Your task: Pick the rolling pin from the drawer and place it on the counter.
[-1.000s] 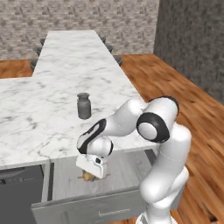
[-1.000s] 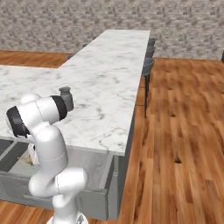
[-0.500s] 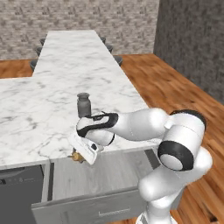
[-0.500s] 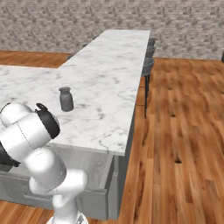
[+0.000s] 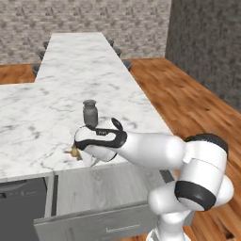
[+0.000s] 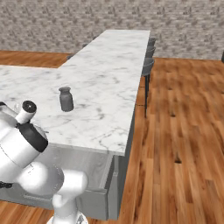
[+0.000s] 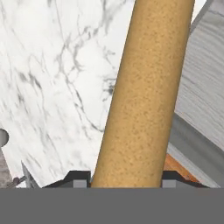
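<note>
**Rolling pin held over the front edge of the bench**

From the left base camera, the white arm reaches low and leftward from the lower right, its forearm nearly level along the front edge of the bench (image 5: 56,117). The gripper (image 5: 81,155) sits at that edge with the hand pointing left. A short tan stub of the rolling pin (image 5: 73,152) pokes out of the hand's left side, over the marble near the rim; the rest of it is hidden by the hand. A dark grey jar (image 5: 90,113) stands upright on the marble just behind the wrist. Below, the drawer (image 5: 89,188) is pulled open, its pale grey inside showing under the arm. A dark appliance front (image 5: 21,207) sits to the drawer's left.

From the right base camera, the arm's shoulder and elbow bulk up at the lower left. The jar (image 6: 66,99) stands on the bench (image 6: 109,74), well apart from the edge. The open drawer (image 6: 94,175) shows beneath the overhang. Stools (image 6: 148,65) line the far side, over wooden floor (image 6: 183,131).

From the hand camera, the rolling pin (image 7: 146,92) runs up the middle, a thick speckled tan rod leaning slightly right. The fingers (image 7: 78,178) press it from both sides at the bottom, closed on it. Behind it lies veined marble on the left, and the grey drawer (image 7: 205,87) on the right.

No writing is readable anywhere.
</note>
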Available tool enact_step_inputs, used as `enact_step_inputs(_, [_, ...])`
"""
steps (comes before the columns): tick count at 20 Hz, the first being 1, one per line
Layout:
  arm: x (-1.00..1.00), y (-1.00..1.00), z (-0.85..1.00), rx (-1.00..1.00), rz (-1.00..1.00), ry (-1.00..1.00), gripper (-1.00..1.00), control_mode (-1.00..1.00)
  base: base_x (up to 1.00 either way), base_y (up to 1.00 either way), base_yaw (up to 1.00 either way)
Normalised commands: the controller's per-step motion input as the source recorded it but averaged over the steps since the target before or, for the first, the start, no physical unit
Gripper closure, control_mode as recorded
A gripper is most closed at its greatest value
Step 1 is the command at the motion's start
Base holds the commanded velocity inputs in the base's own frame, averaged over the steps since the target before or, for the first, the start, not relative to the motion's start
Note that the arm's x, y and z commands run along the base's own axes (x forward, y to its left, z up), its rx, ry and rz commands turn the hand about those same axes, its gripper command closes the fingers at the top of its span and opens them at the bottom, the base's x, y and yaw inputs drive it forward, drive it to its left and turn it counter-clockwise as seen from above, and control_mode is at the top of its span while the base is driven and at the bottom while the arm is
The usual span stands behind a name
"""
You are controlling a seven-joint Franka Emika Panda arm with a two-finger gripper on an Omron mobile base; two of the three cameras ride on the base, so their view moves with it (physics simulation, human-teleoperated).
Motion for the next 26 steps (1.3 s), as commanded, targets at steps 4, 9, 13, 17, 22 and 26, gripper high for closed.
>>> enact_step_inputs(4, [0.98,0.21,0.33,-0.09,-0.24,-0.11,1.00,-1.00,0.00,0.00,0.00])
enact_step_inputs(9, [0.99,-0.06,0.03,-0.20,-0.24,0.03,1.00,-1.00,0.00,0.00,0.00])
enact_step_inputs(13, [0.68,-0.36,-0.28,-0.22,-0.25,0.13,1.00,-1.00,0.00,0.00,0.00])
enact_step_inputs(17, [0.63,-0.21,-0.40,-0.24,-0.25,0.13,1.00,-1.00,0.00,0.00,0.00])
enact_step_inputs(22, [0.74,0.00,-0.14,-0.25,-0.19,0.07,1.00,-1.00,0.00,0.00,0.00])
enact_step_inputs(26, [0.54,0.00,-0.01,-0.25,-0.16,0.04,-1.00,-1.00,0.00,0.00,0.00])
